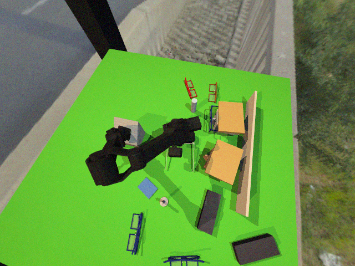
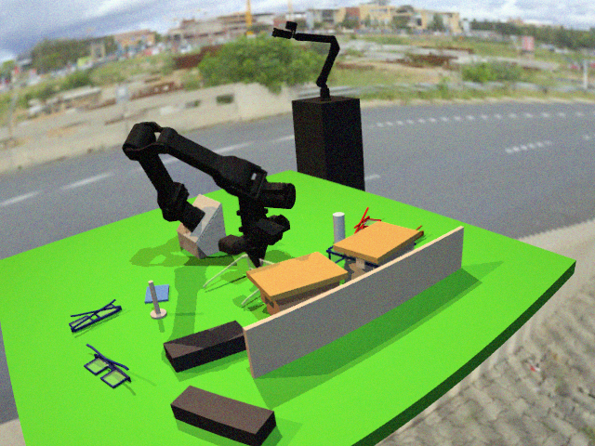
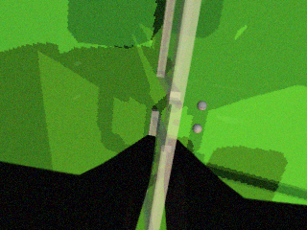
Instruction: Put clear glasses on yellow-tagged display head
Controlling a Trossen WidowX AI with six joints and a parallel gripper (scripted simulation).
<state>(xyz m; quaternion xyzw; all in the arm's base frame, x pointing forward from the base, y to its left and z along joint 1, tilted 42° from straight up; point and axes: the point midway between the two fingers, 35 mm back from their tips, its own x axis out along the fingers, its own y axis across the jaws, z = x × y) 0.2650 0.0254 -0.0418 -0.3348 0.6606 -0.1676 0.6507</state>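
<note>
The clear glasses (image 1: 193,157) (image 2: 223,272) (image 3: 184,48) are a pale frame with both temples spread, in front of the nearer head. My gripper (image 2: 259,263) (image 3: 160,146) points down with its fingertips close on either side of the pale front bar, shut on it; the arm hides the fingertips in the top view. The nearer, brown head (image 1: 206,157) (image 2: 272,305) is mostly hidden under a turned orange board (image 1: 224,161) (image 2: 297,273). The other, paler head (image 2: 356,269) is under a second orange board (image 1: 231,117) (image 2: 379,241), with blue glasses (image 1: 211,114) at its front. No yellow tag shows.
A long upright wall (image 1: 248,172) (image 2: 355,307) stands behind the heads. A white cylinder (image 1: 193,106) (image 2: 338,228) stands by the other head. A peg (image 1: 163,201), a blue square (image 1: 147,187), two dark blocks (image 1: 209,211) (image 1: 255,249) and spare glasses (image 1: 137,233) (image 1: 189,88) lie around. A grey block (image 1: 140,133) is near the arm.
</note>
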